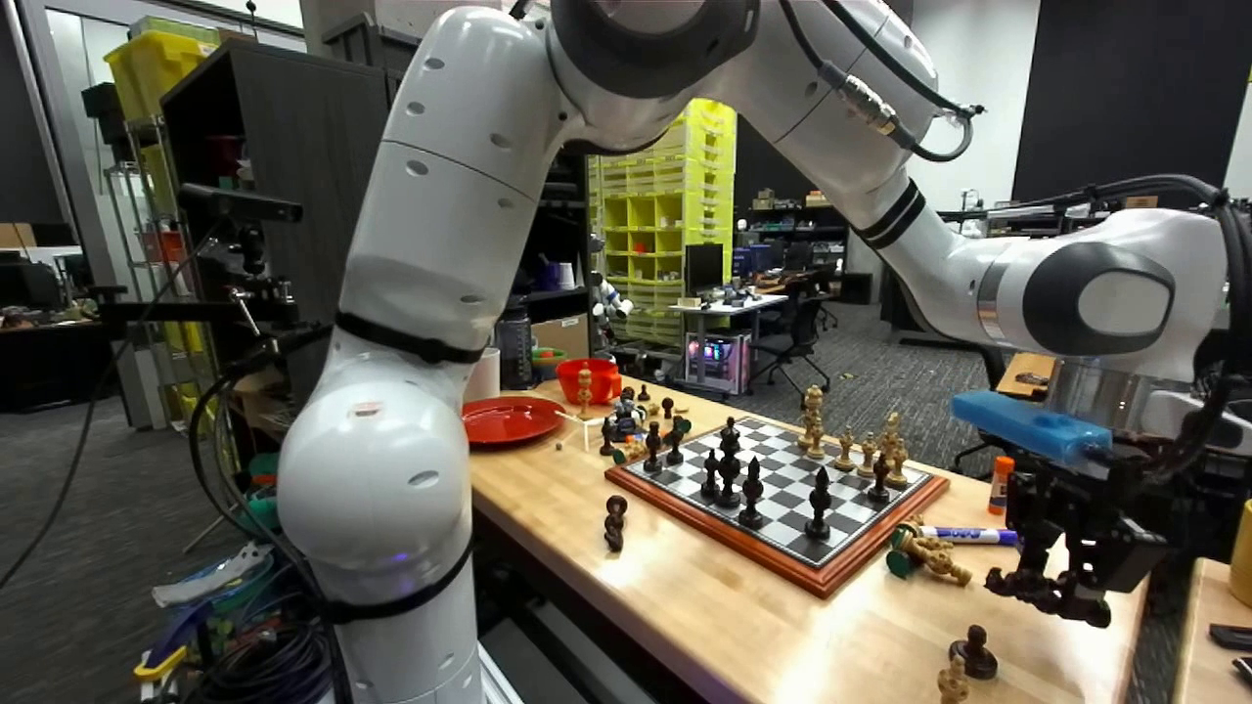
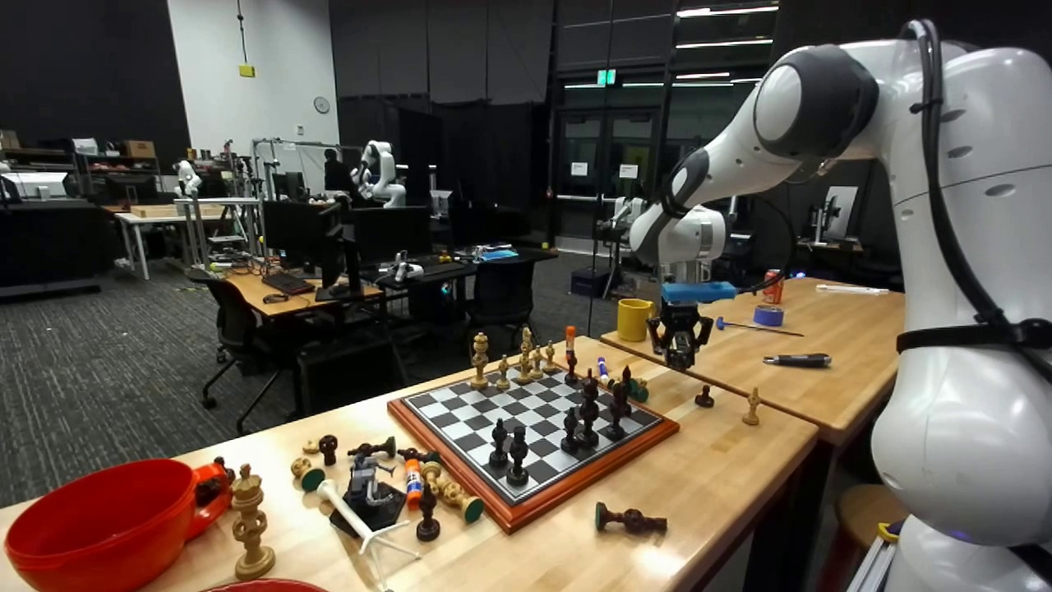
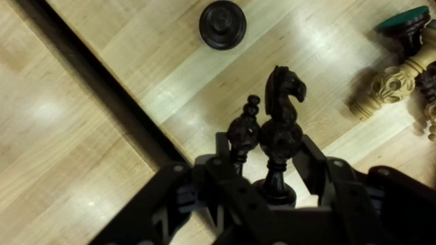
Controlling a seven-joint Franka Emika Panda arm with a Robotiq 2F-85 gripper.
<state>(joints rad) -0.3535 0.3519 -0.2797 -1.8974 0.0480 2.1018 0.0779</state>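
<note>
Hand (image 3: 265,146) was clamped on a knight (image 3: 281,140) and slimmer chess piece (image 3: 243,134), side by side, long axes crosswise to its squeeze.

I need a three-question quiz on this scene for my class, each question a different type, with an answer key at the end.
1. Count: How many things does the gripper hold?
2. True or false: The dark chess piece at the top middle of the wrist view stands upright.
3. Multiple choice: Where does the yellow mug stand?
A) on the chessboard
B) on the table with the blue tape
C) on the floor

Key
1. Two: a horse-headed dark piece and a slimmer dark piece, side by side.
2. True.
3. B.
</note>
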